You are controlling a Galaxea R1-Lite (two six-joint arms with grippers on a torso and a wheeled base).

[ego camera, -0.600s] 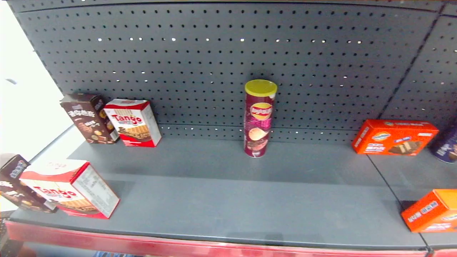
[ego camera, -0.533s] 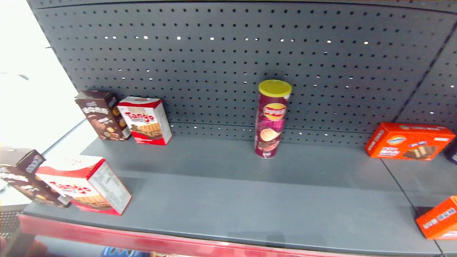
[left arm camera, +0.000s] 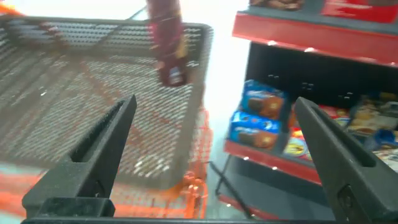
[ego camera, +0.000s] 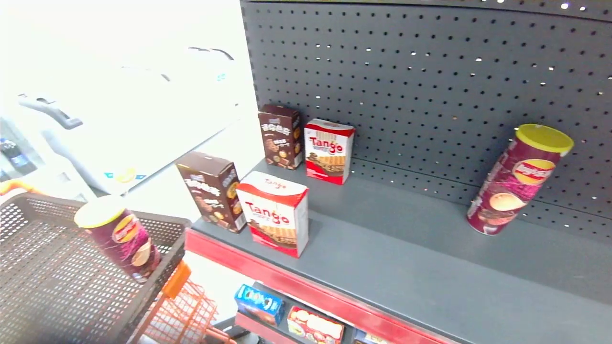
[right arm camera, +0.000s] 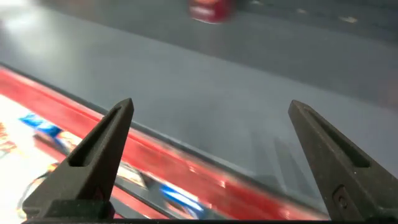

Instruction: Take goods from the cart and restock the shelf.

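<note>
A maroon chip can with a yellow lid [ego camera: 119, 236] stands in the dark mesh cart basket [ego camera: 43, 282] at the lower left; the left wrist view shows the same can [left arm camera: 168, 46] near the basket's [left arm camera: 81, 99] far wall. A second chip can [ego camera: 519, 179] stands on the grey shelf [ego camera: 406, 267] by the pegboard, and the right wrist view catches its base [right arm camera: 208, 11]. My left gripper [left arm camera: 214, 118] is open, off the basket's corner and beside the shelf front. My right gripper [right arm camera: 211, 115] is open over the shelf's red front edge [right arm camera: 180, 155].
Two red-and-white wafer boxes [ego camera: 276, 217] [ego camera: 329, 150] and two brown boxes [ego camera: 213, 190] [ego camera: 280, 136] stand at the shelf's left end. A lower shelf holds blue biscuit packs [left arm camera: 258, 115]. The cart's orange frame [ego camera: 184, 310] is beside the shelf's base.
The head camera has swung left: the shelf goods slid right in the picture, the orange boxes left it, and the cart basket with its chip can came into view.
</note>
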